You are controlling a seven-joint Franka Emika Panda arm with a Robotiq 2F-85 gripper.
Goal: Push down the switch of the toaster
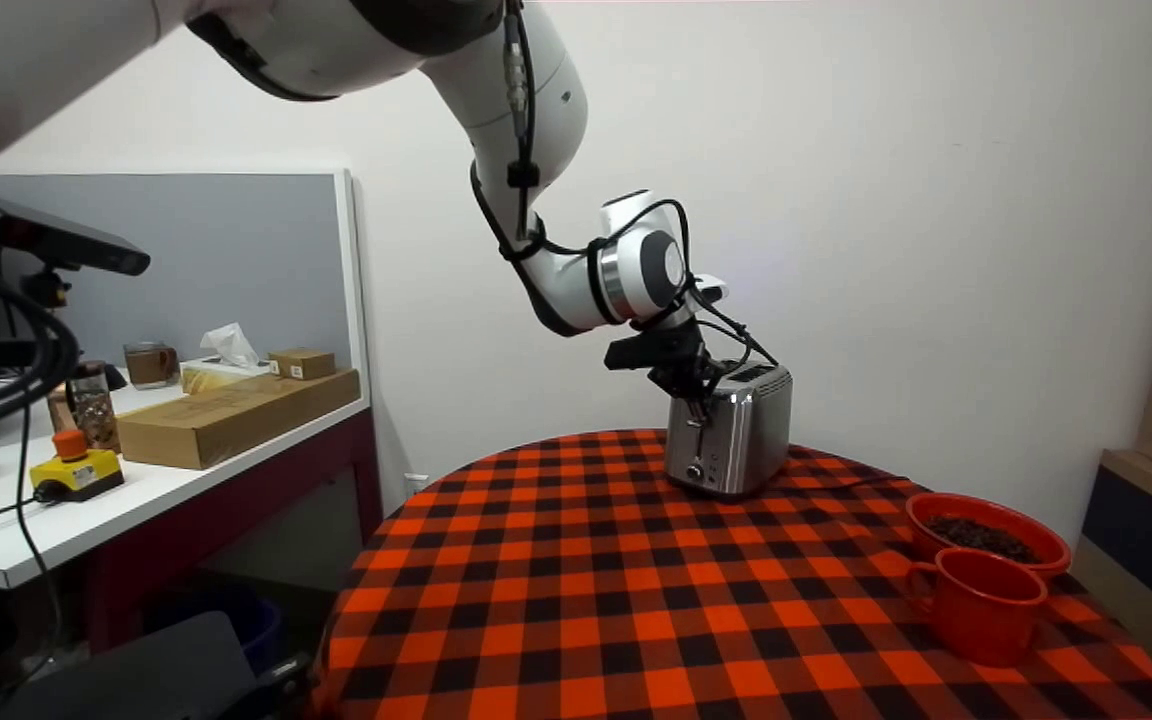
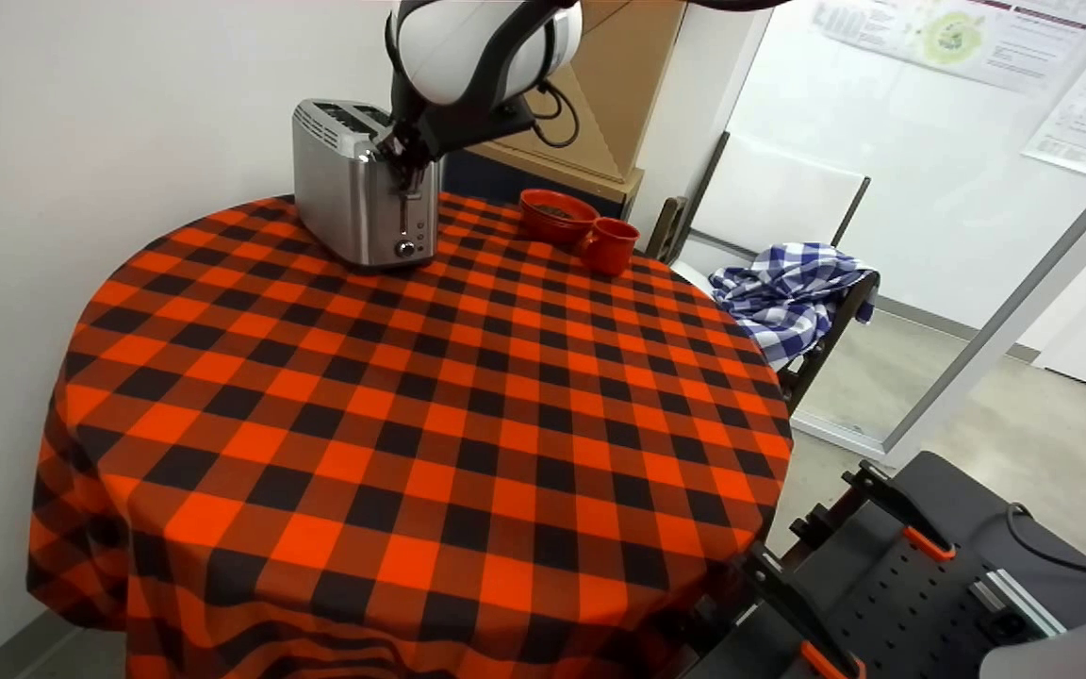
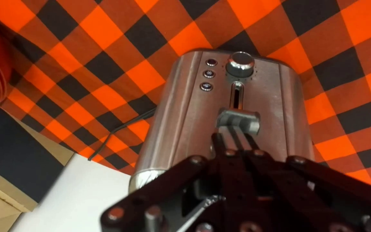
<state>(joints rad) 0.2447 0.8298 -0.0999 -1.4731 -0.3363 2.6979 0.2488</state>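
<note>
Shiny toaster (image 1: 761,440) at the far edge, gripper (image 3: 236,132) at its lever (image 3: 251,121)

The toaster stands upright at the far edge of the round, cloth-covered table (image 1: 556,590), near the white wall (image 1: 886,200). It is a silver metal box with faint streaks, rounded edges and long dark openings (image 2: 340,115) on top. On its front, the wide curved lever sits high up, above a thin dark slot (image 3: 236,96). Below is a fat round knob (image 3: 240,64) with a shiny rim, and beside it are three little round buttons (image 3: 208,73). The gripper is black, made of bars and round bolts. Its two fingers (image 3: 226,138) are clenched side by side with their tips at the lever's top; I cannot tell if they touch it. A smooth white arm (image 1: 556,110) reaches down to it from the left in an exterior view. A thin black cord (image 3: 110,132) lies on the cloth (image 2: 392,396) beside the toaster. The cloth has red and black squares. To the right in both exterior views sit a round red bowl (image 2: 548,227) of small dark bits (image 1: 981,538) and, just beside it and nearer, a red cup (image 1: 991,615) with a curved handle. In an exterior view, a long brown box (image 1: 256,422) lies on a white desk (image 1: 151,484) to the left
</note>
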